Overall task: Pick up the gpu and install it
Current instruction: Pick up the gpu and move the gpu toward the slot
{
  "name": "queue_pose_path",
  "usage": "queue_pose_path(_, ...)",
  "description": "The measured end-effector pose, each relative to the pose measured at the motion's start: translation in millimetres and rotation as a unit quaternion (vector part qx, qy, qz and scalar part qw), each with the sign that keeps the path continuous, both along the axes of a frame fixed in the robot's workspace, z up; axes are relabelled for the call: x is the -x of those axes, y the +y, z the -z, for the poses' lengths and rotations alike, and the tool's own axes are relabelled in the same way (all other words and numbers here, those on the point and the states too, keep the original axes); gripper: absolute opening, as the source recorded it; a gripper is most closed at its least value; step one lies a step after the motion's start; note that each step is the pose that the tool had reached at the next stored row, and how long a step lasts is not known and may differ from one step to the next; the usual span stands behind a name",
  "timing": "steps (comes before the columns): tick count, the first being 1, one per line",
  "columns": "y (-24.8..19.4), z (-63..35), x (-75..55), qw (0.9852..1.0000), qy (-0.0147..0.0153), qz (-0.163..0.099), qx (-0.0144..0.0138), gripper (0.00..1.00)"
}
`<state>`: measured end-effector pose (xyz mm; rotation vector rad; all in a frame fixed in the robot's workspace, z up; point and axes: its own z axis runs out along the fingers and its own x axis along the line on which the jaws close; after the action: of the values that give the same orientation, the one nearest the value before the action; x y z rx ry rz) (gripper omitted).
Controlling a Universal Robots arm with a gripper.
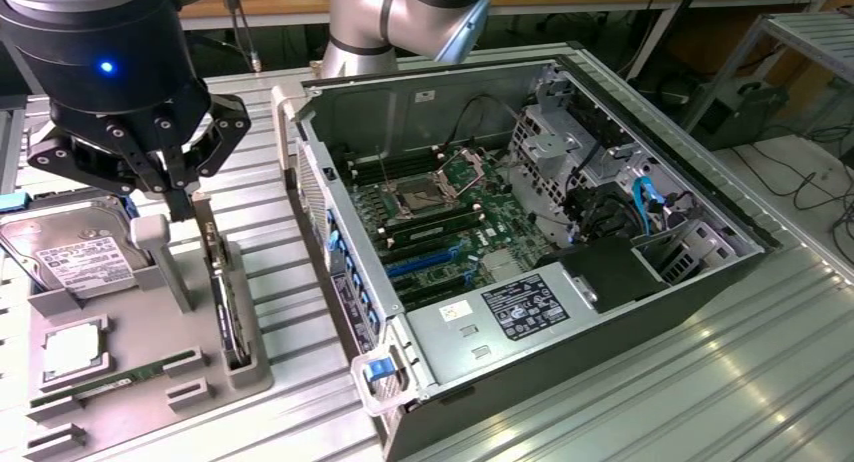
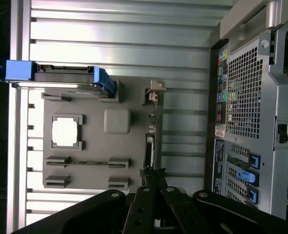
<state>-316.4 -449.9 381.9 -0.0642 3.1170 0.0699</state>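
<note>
In the exterior view the hand [image 1: 184,192] hangs over the grey fixture tray [image 1: 187,327] on the slatted metal tabletop [image 1: 747,382]. Its fingers are closed together, and they hang near the upper edge of the gpu [image 1: 224,287], holding nothing. The gpu stands on its edge in the slot along the tray's side nearest the open computer case [image 1: 534,232], with its pale bracket end up by the hand. A grey post [image 1: 154,247] of the tray rises just beside the fingers. Farther across the tray from the card lie a hard drive [image 1: 74,257] with a white label, a square processor chip [image 1: 74,347] and a narrow green memory stick [image 1: 120,377]. The case lies just beside the tray with its side panel off and the green motherboard [image 1: 447,222] exposed. A black label [image 1: 525,307] and a white sticker [image 1: 461,310] sit on the case's metal cover; their print is too small to read.

In the wrist view the hand [image 2: 151,178] is near one end of the gpu [image 2: 151,141], seen edge-on in its slot at the tray's [image 2: 95,146] case-side border. On the tray sit the hard drive [image 2: 56,75] in a blue carrier, the processor chip [image 2: 66,131] and the memory stick [image 2: 85,162]. Beyond the tray's edge stands the case's rear wall [image 2: 241,92], with a perforated grille, coloured ports and blue tabs [image 2: 254,161].
</note>
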Motion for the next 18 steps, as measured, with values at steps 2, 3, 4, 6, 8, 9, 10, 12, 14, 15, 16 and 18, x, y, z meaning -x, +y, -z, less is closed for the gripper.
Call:
queue_pose_path(2,-0.2,0.0,0.0,1.0,0.0,0.0,0.0,0.11)
queue_pose_path(3,-0.3,0.0,0.0,1.0,0.0,0.0,0.0,0.11)
queue_pose_path(4,-0.5,0.0,0.0,1.0,0.0,0.0,0.0,0.11)
queue_pose_path(6,-0.8,0.0,0.0,1.0,0.0,0.0,0.0,0.11)
queue_pose_path(8,-1.0,0.0,0.0,1.0,0.0,0.0,0.0,0.11)
queue_pose_path(9,-1.1,0.0,0.0,1.0,0.0,0.0,0.0,0.11)
queue_pose_path(10,-1.2,0.0,0.0,1.0,0.0,0.0,0.0,0.11)
queue_pose_path(12,-1.5,0.0,0.0,1.0,0.0,-0.001,0.0,0.17)
queue_pose_path(14,-1.7,0.0,0.0,1.0,0.0,-0.001,0.0,0.3)
queue_pose_path(15,-1.8,0.0,0.0,1.0,0.0,-0.001,0.0,0.36)
queue_pose_path(16,-1.8,0.0,0.0,1.0,0.0,-0.001,0.0,0.36)
queue_pose_path(18,-1.8,0.3,0.0,1.0,0.0,-0.001,0.0,0.48)
